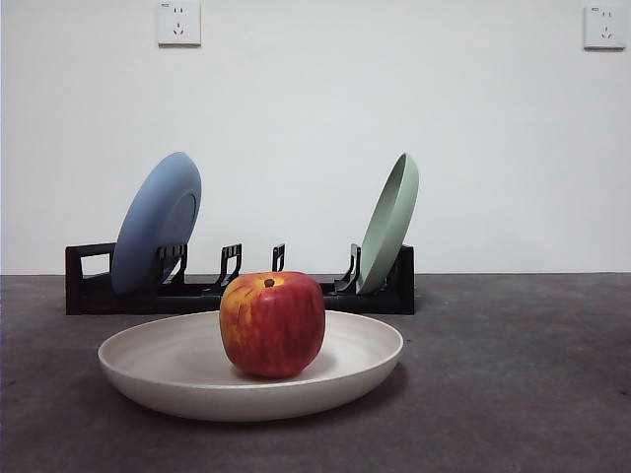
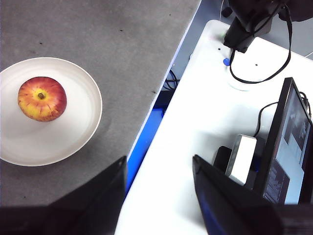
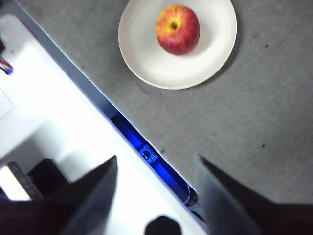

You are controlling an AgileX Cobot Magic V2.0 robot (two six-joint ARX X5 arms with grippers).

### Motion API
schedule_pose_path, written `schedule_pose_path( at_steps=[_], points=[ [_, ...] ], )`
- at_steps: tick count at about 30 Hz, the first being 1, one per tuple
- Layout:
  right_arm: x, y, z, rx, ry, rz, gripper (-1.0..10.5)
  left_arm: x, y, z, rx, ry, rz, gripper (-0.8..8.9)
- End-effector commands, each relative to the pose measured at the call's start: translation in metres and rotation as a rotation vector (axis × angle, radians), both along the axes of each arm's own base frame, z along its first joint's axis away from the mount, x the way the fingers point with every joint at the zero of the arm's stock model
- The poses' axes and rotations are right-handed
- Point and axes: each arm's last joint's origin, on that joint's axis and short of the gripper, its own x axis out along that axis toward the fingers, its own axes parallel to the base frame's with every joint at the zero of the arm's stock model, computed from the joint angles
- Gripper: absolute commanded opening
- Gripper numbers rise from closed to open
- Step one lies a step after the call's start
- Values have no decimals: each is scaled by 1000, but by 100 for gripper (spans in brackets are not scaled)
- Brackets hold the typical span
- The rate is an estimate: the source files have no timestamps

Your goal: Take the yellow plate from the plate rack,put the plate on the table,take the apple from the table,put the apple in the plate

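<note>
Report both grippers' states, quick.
Left gripper: open, holding nothing, off the table's edge.
Right gripper: open, holding nothing, away from the apple in the yellow plate.

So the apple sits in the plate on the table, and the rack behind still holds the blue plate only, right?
Not quite. The apple does sit in the yellow plate on the table, but the front view shows the plate rack holding two: the blue plate and the pale green plate.
</note>
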Motion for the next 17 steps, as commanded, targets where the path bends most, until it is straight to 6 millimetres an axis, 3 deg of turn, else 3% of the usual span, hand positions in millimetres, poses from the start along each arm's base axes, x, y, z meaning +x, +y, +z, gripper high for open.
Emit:
schedule_pose_path(
  at_steps=[1, 3, 7, 10, 17],
  points=[
    [-6, -5, 1, 13, 28, 6, 46, 0, 0, -1, 1, 8, 6, 224],
    [-8, -6, 2, 27, 31, 13, -14, 0, 0, -1, 0, 8, 7, 217],
    [-9, -7, 3, 33, 31, 15, -12, 0, 0, -1, 4, 9, 6, 187],
    [-9, -7, 3, 33, 32, 16, -12, 0, 0, -2, 5, 10, 6, -16],
    [-9, -7, 3, 33, 32, 15, -12, 0, 0, -1, 5, 9, 6, -8]
  ],
)
